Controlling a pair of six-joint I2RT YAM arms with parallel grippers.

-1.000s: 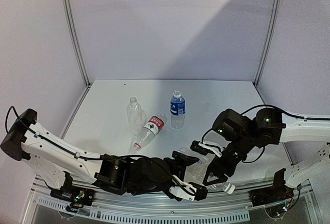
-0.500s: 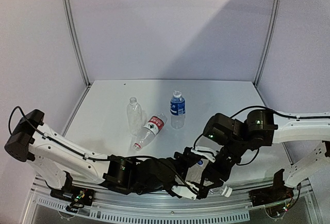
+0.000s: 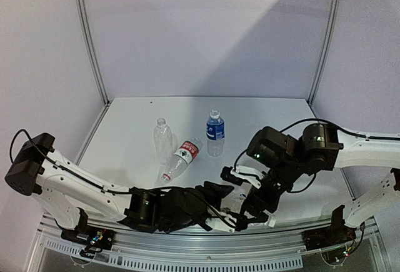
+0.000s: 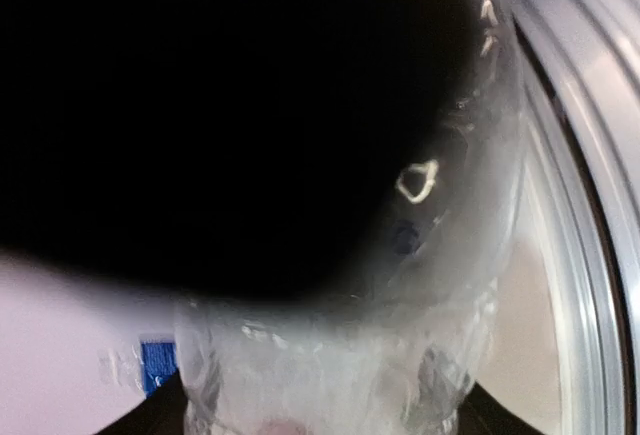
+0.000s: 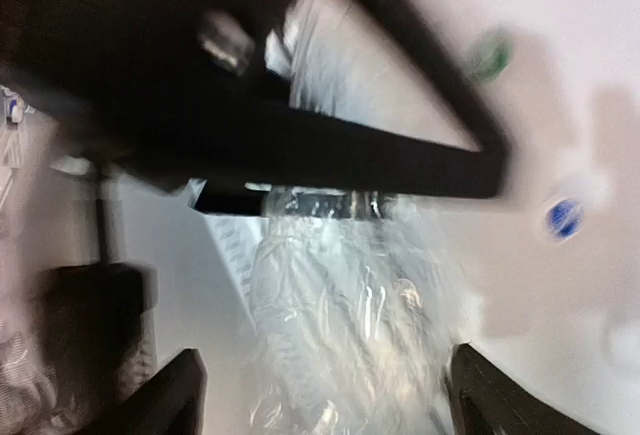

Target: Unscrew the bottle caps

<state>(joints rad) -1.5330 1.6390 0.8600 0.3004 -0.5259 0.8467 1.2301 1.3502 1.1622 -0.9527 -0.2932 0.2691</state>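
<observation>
**Crumpled bottle between both grippers at the near edge**

An unlabelled clear bottle, badly crumpled, is held up above the near edge of the white tabletop, and both arms reach in to it. The right gripper straddles this bottle with its jaws spread wide, one finger on each side of the creased plastic and not clamped on it. The left gripper is pressed so close that the plastic fills its blurred, dark wrist view. The bottle sits between its fingertips, which hold it up.

In the right wrist view a green cap and a blue cap lie loose on the tabletop, off to one side of the crumpled bottle and apart from each other.

Well beyond the crumpled bottle, farther from the arm bases, are the other three bottles. The blue-label bottle and a second unlabelled bottle stand upright, and the red-label bottle lies on its side between them
</observation>
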